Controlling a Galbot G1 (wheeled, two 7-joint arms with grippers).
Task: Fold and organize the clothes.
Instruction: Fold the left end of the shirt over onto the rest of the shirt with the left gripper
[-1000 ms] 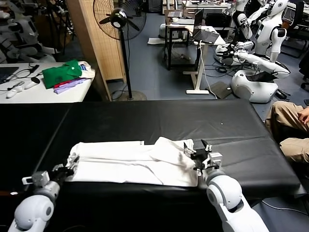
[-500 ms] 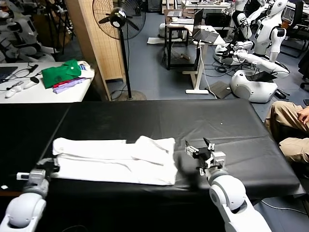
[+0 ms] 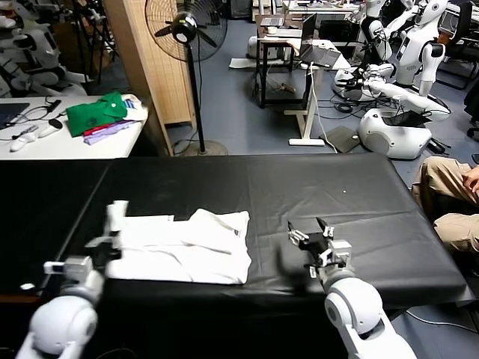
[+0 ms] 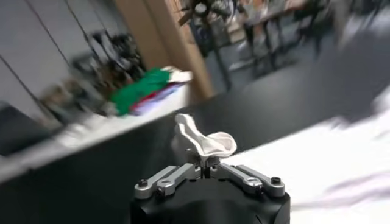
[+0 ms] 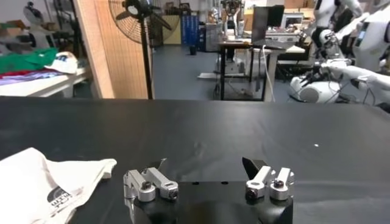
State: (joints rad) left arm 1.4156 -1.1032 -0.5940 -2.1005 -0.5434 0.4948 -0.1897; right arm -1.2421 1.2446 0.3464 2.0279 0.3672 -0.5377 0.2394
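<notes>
The left pincer (image 3: 112, 241) is clamped tight on a pinch of the thin white cotton T-shirt (image 3: 183, 245), holding a small corner of the cloth lifted above the black padded table (image 3: 299, 187). In the left wrist view that pinched fold (image 4: 206, 141) stands up between the closed fingers (image 4: 244, 175). The rest of the shirt lies crumpled and partly folded on the table, spreading from this pincer toward the robot's right; a bit of dark printed lettering (image 5: 60, 198) shows on the cloth's near edge in the right wrist view.

The right pincer (image 3: 317, 241) hovers just over the table with its fingers (image 5: 253, 165) spread wide and nothing between them, a bare strip of table apart from the shirt's nearest edge.

Beyond the left pincer, on a white side table (image 3: 67, 140), sit a folded green garment (image 3: 96, 112) and a purple cloth (image 3: 112, 130). A black standing fan (image 3: 185, 30) stands behind the black table.
</notes>
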